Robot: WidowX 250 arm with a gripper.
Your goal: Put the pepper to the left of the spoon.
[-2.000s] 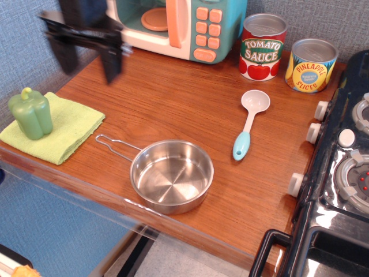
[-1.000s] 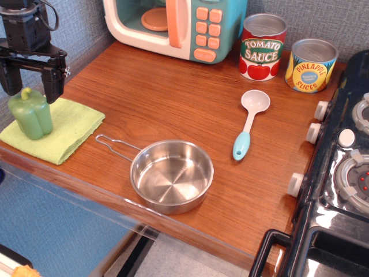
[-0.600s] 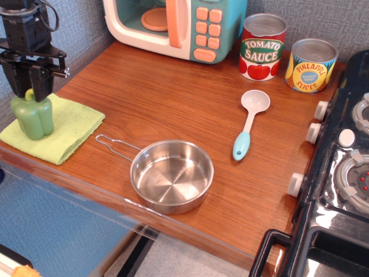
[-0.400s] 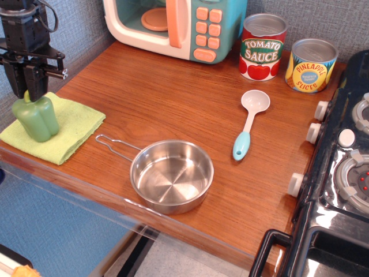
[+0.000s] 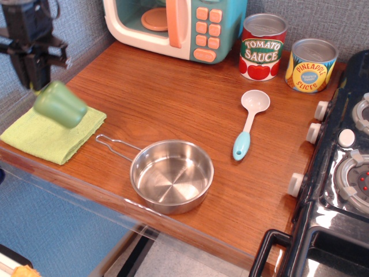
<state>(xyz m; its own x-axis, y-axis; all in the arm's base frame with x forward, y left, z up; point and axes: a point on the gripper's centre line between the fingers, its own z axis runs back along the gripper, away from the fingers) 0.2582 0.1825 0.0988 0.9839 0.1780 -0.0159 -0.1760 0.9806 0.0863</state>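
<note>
Observation.image caught my gripper (image 5: 36,86) at the far left, above the cloth (image 5: 40,134), its fingers pinching the stem end of the one pepper (image 5: 60,104). The pepper hung tilted sharply, body swung out to the right, blurred, and lifted above the cloth rather than resting on it. One spoon (image 5: 250,123) lay well to the right on the wooden counter (image 5: 167,92), white bowl toward the back, blue handle toward the front. I counted one steel pan (image 5: 171,175) near the front edge, its wire handle pointing left toward the cloth. Two cans stood at the back: a tomato sauce can (image 5: 262,47) and a pineapple slices can (image 5: 311,64) beside it. One toy microwave (image 5: 176,26) sat left of them.
</note>
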